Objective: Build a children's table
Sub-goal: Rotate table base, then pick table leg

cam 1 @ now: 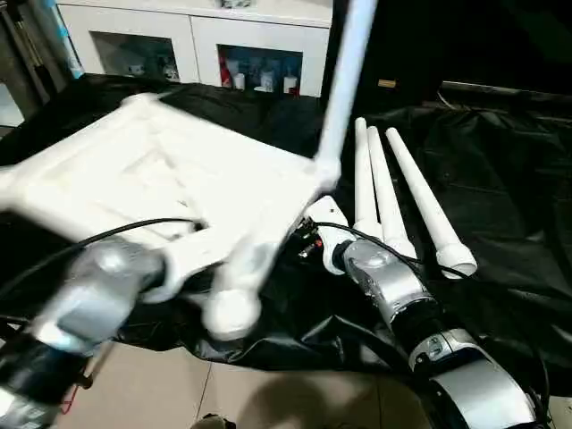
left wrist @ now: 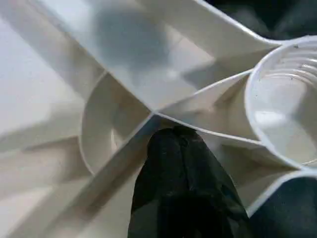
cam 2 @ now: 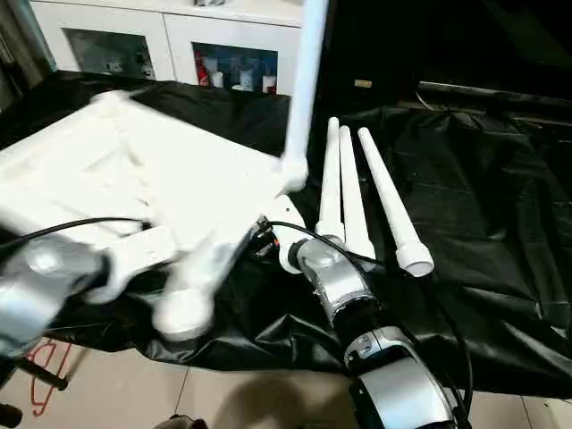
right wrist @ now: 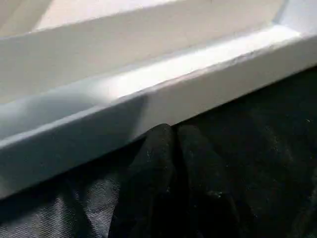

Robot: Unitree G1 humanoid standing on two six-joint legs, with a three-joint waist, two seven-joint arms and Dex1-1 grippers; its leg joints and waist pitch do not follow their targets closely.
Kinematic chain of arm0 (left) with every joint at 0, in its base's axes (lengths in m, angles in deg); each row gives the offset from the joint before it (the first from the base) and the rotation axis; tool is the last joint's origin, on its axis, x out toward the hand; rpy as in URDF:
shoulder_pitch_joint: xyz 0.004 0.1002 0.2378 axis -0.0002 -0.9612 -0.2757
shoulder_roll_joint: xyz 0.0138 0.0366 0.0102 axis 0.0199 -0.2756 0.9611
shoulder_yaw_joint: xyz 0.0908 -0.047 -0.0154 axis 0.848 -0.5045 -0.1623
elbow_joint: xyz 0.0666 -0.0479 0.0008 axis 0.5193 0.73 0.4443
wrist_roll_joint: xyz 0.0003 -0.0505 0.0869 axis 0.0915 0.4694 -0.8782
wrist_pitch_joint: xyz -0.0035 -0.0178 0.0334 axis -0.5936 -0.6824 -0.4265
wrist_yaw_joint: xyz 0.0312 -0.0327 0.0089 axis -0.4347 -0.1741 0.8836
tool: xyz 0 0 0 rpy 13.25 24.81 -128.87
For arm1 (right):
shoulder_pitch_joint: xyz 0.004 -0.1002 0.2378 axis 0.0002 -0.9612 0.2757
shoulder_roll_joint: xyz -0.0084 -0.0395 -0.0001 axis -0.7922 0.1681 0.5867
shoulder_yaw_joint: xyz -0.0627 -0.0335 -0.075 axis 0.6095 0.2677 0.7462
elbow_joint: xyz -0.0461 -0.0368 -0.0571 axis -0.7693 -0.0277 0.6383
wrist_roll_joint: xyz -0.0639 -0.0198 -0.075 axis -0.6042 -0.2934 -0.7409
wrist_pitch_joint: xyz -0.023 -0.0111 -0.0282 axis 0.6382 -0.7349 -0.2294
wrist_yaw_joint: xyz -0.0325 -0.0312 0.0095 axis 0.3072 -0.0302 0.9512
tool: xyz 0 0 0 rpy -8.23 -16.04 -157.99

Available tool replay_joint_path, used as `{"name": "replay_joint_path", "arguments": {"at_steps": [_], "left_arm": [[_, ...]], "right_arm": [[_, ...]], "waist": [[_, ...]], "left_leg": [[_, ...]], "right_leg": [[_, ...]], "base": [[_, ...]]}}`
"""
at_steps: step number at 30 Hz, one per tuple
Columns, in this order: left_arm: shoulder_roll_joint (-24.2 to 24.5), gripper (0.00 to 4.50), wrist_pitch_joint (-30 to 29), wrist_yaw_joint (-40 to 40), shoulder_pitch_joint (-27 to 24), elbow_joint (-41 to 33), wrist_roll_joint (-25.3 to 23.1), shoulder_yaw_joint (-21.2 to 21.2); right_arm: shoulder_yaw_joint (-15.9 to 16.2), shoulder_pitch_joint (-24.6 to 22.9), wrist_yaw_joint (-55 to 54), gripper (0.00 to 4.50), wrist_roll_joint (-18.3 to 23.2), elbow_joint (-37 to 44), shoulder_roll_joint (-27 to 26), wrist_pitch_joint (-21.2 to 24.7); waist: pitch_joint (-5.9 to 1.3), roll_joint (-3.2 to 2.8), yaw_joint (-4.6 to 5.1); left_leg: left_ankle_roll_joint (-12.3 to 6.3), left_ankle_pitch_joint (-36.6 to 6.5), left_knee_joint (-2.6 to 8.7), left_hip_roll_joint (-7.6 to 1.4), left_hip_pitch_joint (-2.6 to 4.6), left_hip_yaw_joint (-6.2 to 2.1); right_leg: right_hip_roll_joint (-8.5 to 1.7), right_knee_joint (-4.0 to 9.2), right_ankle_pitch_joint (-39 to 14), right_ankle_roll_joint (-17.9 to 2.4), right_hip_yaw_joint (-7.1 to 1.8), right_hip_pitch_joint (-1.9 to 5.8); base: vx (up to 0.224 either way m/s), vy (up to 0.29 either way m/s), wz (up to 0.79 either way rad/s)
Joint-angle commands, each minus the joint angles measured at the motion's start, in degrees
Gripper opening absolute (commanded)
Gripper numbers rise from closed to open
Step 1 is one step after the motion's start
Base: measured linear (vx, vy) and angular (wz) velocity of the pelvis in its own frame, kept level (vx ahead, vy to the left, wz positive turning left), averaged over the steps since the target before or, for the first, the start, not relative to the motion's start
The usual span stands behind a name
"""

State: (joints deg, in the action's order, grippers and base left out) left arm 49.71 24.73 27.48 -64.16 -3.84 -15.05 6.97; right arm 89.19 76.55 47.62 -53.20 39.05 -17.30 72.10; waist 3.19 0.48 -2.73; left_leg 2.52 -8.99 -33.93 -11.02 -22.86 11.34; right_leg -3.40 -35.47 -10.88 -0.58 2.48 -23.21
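The children's table top point(cam 1: 179, 179) lies upside down and tilted on the black cloth, ribs facing up. One white leg point(cam 1: 344, 80) stands upright in its far right corner socket. Three more legs point(cam 1: 386, 188) lie side by side on the cloth to the right. My left gripper point(left wrist: 173, 136) is shut, its black tips pressed against a rib junction on the underside beside an empty round socket point(left wrist: 292, 109). My right gripper point(right wrist: 171, 131) is shut with nothing between its fingers, low on the cloth at the table's side rim point(right wrist: 148, 99).
Black cloth point(cam 1: 500, 179) covers the work area over a tiled floor point(cam 1: 223, 393). A white cabinet with glass doors point(cam 1: 197, 36) stands behind. My silver forearms point(cam 1: 393, 286) reach in from the bottom. A red wire object point(cam 2: 45, 366) lies on the floor at left.
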Motion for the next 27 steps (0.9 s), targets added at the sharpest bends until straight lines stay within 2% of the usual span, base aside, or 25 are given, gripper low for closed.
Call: {"name": "replay_joint_path", "arguments": {"at_steps": [1, 4, 8, 13, 17, 18, 19, 20, 21, 22, 23, 24, 25, 27], "left_arm": [[-2.5, 0.00, 2.2, 1.8, 2.4, -0.6, 1.5, 0.7], [-5.0, 0.00, 4.2, 5.2, 3.9, 3.0, -0.1, 0.9], [-8.5, 0.00, 5.7, 10.4, 5.7, 7.0, -0.8, -0.5], [-9.1, 0.00, 6.9, 12.3, 6.4, 9.2, -1.1, -0.7], [-7.2, 0.00, 7.0, 9.8, 5.6, 6.8, 0.4, -1.5], [-6.5, 0.00, 7.6, 9.6, 5.1, 5.3, 1.9, -3.5], [-6.5, 0.00, 7.6, 9.6, 5.1, 5.3, 1.9, -3.5], [-6.4, 0.00, 7.9, 10.5, 5.3, 5.3, 3.2, -5.3], [-6.4, 0.00, 8.0, 10.6, 5.4, 5.4, 3.4, -5.7], [-6.4, 0.00, 7.3, 10.2, 5.6, 5.5, 4.4, -6.5], [-6.3, 0.21, 7.0, 9.8, 5.6, 5.4, 4.9, -6.9], [-6.1, 0.21, 6.8, 9.2, 5.7, 5.4, 5.6, -7.4], [-6.2, 0.42, 6.8, 9.4, 5.8, 5.6, 5.9, -7.9], [-6.7, 0.45, 6.9, 9.9, 6.0, 5.8, 6.4, -8.4]], "right_arm": [[0.8, 1.2, 0.9, 0.13, -0.1, 0.3, -1.2, -1.4], [0.7, 1.2, 1.0, 0.13, -0.1, 0.0, -1.3, -1.9], [0.7, 0.7, 1.5, 0.13, -0.2, 0.2, -1.4, -2.0], [0.2, 0.6, 1.4, 0.13, -0.4, 0.7, -1.5, -2.3], [-1.0, 0.3, -2.3, 0.13, -1.2, 5.7, 0.1, -1.0], [-3.2, 0.7, -4.6, 0.13, -0.5, 10.6, 1.5, 3.3], [-3.2, 0.7, -4.6, 0.13, -0.5, 10.6, 1.5, 3.3], [-6.5, 1.5, -4.6, 0.13, 2.6, 13.6, 2.2, 7.0], [-7.5, 1.7, -4.3, 0.13, 3.7, 14.1, 2.3, 7.8], [-9.0, 2.3, -4.7, 0.35, 4.9, 14.7, 2.7, 9.0], [-9.7, 2.8, -5.3, 0.44, 5.0, 14.7, 3.1, 9.3], [-10.7, 3.8, -6.5, 0.44, 5.0, 14.5, 3.9, 9.8], [-11.7, 5.2, -8.5, 0.47, 4.6, 13.1, 4.7, 10.3], [-12.9, 6.9, -11.3, 0.57, 4.4, 10.7, 5.7, 11.0]], "waist": [[-4.17, -0.81, -0.05], [-4.26, -1.07, 0.04], [-4.35, -1.02, 0.16], [-4.35, -1.01, 0.19], [-4.30, -1.03, 0.07], [-4.28, -1.02, 0.04], [-4.34, -0.93, 0.05], [-4.18, -0.94, -0.01], [-4.19, -0.95, -0.04], [-4.11, -1.29, -0.13], [-4.06, -1.15, -0.07], [-3.99, -1.20, -0.24], [-4.01, -1.28, -0.38], [-4.04, -1.14, -0.53]], "left_leg": [[1.39, -10.9, 3.66, -2.02, 1.89, -1.17], [1.34, -11.2, 3.63, -1.99, 1.84, -1.29], [0.87, -11.1, 3.54, -2.07, 1.78, -1.36], [0.56, -11.3, 3.49, -2.10, 1.78, -1.41], [0.69, -11.3, 3.55, -2.20, 1.93, -1.42], [0.77, -10.6, 3.59, -2.14, 1.91, -1.44], [0.76, -10.3, 3.56, -2.11, 1.93, -1.36], [0.78, -11.0, 3.61, -2.10, 2.04, -1.34], [0.80, -11.4, 3.59, -2.04, 2.05, -1.33], [1.29, -12.5, 3.58, -2.06, 2.23, -1.30], [1.47, -12.8, 3.62, -1.97, 2.23, -1.24], [2.07, -13.8, 3.66, -2.03, 2.44, -1.23], [2.74, -14.1, 3.64, -1.94, 2.47, -1.23], [3.49, -14.3, 3.59, -1.85, 2.50, -1.19]], "right_leg": [[-4.08, 3.32, -4.0, -12.9, -2.50, 2.63], [-3.98, 3.35, -3.5, -13.0, -2.39, 2.70], [-4.10, 3.30, -2.6, -13.4, -2.34, 2.90], [-4.16, 3.35, -2.9, -13.7, -2.29, 2.88], [-4.16, 3.36, -3.4, -13.6, -2.29, 2.79], [-4.02, 3.23, -2.7, -13.6, -2.26, 2.81], [-3.87, 3.02, -2.0, -13.4, -2.29, 2.87], [-3.81, 3.14, -2.7, -13.0, -2.32, 2.78], [-3.83, 3.17, -3.2, -12.8, -2.37, 2.84], [-3.81, 3.33, -4.8, -12.4, -2.35, 2.46], [-3.78, 3.43, -5.4, -12.2, -2.39, 2.51], [-3.81, 3.60, -7.0, -11.9, -2.40, 2.26], [-3.80, 3.64, -8.1, -11.7, -2.42, 2.23], [-3.75, 3.69, -8.4, -11.4, -2.46, 2.17]], "base": [[0.000, 0.000, 0.00], [0.000, 0.000, 0.00], [0.000, 0.000, 0.00], [0.000, 0.000, 0.00], [0.000, 0.000, 0.00], [0.000, 0.000, 0.00], [0.000, 0.000, 0.00], [0.000, 0.000, 0.00], [0.000, 0.000, 0.00], [0.000, 0.000, 0.00], [0.000, 0.000, 0.00], [0.000, 0.000, 0.00], [0.000, 0.000, 0.00], [0.000, 0.000, 0.00]]}}
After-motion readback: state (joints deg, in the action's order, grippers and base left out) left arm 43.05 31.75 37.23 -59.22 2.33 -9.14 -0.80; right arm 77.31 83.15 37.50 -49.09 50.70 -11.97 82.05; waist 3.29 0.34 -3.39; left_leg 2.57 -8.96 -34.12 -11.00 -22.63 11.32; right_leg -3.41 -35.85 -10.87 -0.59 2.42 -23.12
